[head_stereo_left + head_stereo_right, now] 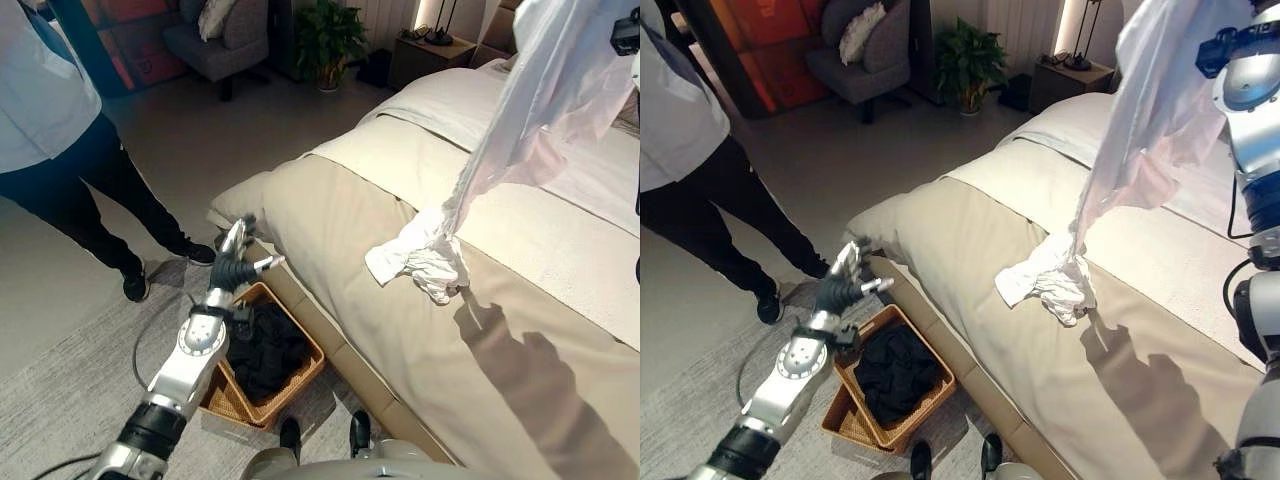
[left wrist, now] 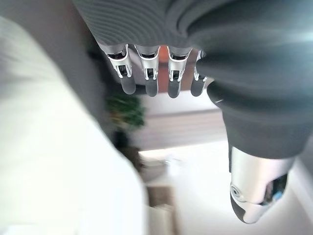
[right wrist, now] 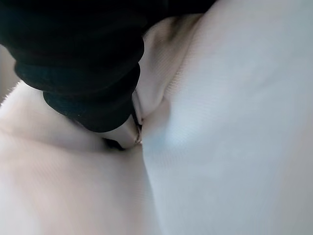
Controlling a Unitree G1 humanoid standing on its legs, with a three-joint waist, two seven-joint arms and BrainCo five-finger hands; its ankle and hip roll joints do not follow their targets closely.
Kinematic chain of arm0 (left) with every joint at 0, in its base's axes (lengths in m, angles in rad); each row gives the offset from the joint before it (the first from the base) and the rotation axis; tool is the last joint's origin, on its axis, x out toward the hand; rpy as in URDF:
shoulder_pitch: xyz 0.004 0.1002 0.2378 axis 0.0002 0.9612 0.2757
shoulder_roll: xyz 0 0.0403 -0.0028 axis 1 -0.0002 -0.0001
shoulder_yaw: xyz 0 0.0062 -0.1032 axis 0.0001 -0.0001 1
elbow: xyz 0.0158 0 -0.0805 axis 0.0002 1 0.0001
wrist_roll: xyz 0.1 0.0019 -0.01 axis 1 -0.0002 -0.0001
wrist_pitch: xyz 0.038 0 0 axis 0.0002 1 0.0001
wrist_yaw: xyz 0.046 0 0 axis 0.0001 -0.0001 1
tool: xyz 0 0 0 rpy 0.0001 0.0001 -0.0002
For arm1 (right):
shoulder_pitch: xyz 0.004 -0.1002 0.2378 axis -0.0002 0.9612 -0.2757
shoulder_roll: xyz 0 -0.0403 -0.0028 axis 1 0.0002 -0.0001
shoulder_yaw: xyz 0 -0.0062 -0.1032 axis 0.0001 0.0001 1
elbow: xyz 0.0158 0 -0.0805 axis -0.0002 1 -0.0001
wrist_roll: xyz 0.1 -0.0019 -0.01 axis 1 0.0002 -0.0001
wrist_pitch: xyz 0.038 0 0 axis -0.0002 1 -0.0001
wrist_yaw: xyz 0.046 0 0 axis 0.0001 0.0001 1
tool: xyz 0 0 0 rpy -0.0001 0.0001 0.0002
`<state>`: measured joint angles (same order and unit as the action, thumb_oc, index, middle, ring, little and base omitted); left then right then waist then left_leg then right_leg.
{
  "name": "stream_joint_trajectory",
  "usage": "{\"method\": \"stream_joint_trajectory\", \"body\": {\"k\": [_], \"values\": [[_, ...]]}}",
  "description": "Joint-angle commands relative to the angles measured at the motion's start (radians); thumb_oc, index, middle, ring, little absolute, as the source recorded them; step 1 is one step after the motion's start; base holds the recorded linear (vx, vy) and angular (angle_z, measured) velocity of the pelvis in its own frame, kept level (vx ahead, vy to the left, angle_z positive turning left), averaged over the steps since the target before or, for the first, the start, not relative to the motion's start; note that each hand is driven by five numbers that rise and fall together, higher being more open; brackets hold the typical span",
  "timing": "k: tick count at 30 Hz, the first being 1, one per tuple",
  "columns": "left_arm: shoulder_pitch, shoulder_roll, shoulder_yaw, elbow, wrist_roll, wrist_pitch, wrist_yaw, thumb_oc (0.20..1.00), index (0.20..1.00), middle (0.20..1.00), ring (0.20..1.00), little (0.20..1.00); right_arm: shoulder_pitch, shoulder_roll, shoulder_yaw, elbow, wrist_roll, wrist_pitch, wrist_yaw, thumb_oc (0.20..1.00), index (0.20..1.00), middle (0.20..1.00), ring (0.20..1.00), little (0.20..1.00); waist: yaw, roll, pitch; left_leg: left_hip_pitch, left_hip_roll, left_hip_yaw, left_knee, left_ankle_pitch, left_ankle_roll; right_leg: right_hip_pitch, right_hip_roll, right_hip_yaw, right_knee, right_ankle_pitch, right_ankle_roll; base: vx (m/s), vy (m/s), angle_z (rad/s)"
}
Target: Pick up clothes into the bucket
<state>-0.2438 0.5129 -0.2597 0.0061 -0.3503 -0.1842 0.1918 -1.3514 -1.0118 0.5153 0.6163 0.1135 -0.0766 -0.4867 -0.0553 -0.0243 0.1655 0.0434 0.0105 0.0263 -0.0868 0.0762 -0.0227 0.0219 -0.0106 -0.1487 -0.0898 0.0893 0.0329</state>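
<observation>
Left eye view: a white shirt (image 1: 520, 130) hangs in a long, nearly upright line from the upper right of the frame down to the bed (image 1: 330, 230), its lower end bunched in a heap that rests on the beige cover. The right arm holds the garment up from above; in the right wrist view the right hand (image 3: 83, 73) is buried in pale cloth, and the folds pressed close around its dark cover suggest a clenched hold on the shirt, though the fingers themselves are hidden.

Well above the floor, the left hand (image 1: 238, 262) hovers with fingers relaxed and spread, carrying nothing, and appears just beyond the far end of a wicker basket (image 1: 292, 385) that sits on the rug against the foot of the bed. Dark clothes (image 1: 262, 350) already lie in the basket. A person (image 1: 60, 150) in dark trousers stands well apart on the far left.

The relation that matters: the basket lies low and to the robot's left of the hanging shirt, well apart from it, with the edge of the bed between them. The shirt's long axis runs top to bottom, so its trailing end would likely need to clear the mattress before it can be carried leftward and lowered. The left hand is much nearer the basket; the right hand alone has the shirt.
</observation>
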Motion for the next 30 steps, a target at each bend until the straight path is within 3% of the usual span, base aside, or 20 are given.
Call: {"method": "stream_joint_trajectory", "body": {"k": [1, 9, 13, 23, 30], "values": [[-0.161, 0.075, -0.050, -0.050, -0.022, -0.064, 0.010, 1.000, 1.000, 1.000, 1.000, 1.000, -0.050, -0.016, 0.017, -0.118, 0.063, -0.063, 0.045, 0.200, 0.200, 0.200, 0.200, 0.200, -0.001, -0.069, -0.104, 0.048, 0.028, -0.007, 0.046, -0.114, -0.036, 0.030, -0.102, 0.012, 0.089, -0.072, 0.110, 0.00, 0.000, 0.00], [-0.465, 0.110, -0.209, 0.009, 0.014, -0.048, 0.010, 1.000, 1.000, 1.000, 1.000, 1.000, 0.064, -0.006, 0.027, -0.313, 0.103, -0.069, 0.163, 0.200, 0.200, 0.200, 0.200, 0.200, -0.020, -0.053, -0.121, 0.065, 0.030, 0.004, 0.043, -0.112, -0.039, 0.043, -0.099, 0.016, 0.086, -0.072, 0.110, 0.00, -0.007, -0.03], [-0.565, 0.088, -0.280, 0.053, 0.020, -0.036, 0.010, 1.000, 1.000, 1.000, 1.000, 1.000, 0.126, 0.022, 0.012, -0.374, 0.135, -0.075, 0.204, 0.200, 0.200, 0.200, 0.200, 0.200, -0.022, -0.049, -0.121, 0.059, 0.027, 0.005, 0.047, -0.100, -0.038, 0.039, -0.103, 0.017, 0.087, -0.062, 0.111, -0.02, 0.000, 0.00], [-0.662, 0.023, -0.344, 0.174, 0.051, 0.004, 0.021, 1.000, 1.000, 1.000, 1.000, 1.000, 0.281, 0.071, -0.014, -0.572, 0.189, -0.075, 0.305, 0.200, 0.200, 0.200, 0.200, 0.200, -0.021, -0.042, -0.120, 0.066, 0.025, 0.004, 0.046, -0.097, -0.035, 0.048, -0.107, 0.009, 0.087, -0.059, 0.113, 0.00, 0.000, 0.00], [-0.663, -0.026, -0.335, 0.242, 0.078, 0.018, 0.040, 1.000, 1.000, 1.000, 1.000, 1.000, 0.338, 0.101, -0.044, -0.646, 0.200, -0.084, 0.328, 0.200, 0.200, 0.200, 0.200, 0.200, -0.020, -0.041, -0.117, 0.065, 0.021, 0.001, 0.048, -0.096, -0.031, 0.047, -0.109, 0.010, 0.086, -0.055, 0.114, 0.00, 0.000, 0.00]]}}
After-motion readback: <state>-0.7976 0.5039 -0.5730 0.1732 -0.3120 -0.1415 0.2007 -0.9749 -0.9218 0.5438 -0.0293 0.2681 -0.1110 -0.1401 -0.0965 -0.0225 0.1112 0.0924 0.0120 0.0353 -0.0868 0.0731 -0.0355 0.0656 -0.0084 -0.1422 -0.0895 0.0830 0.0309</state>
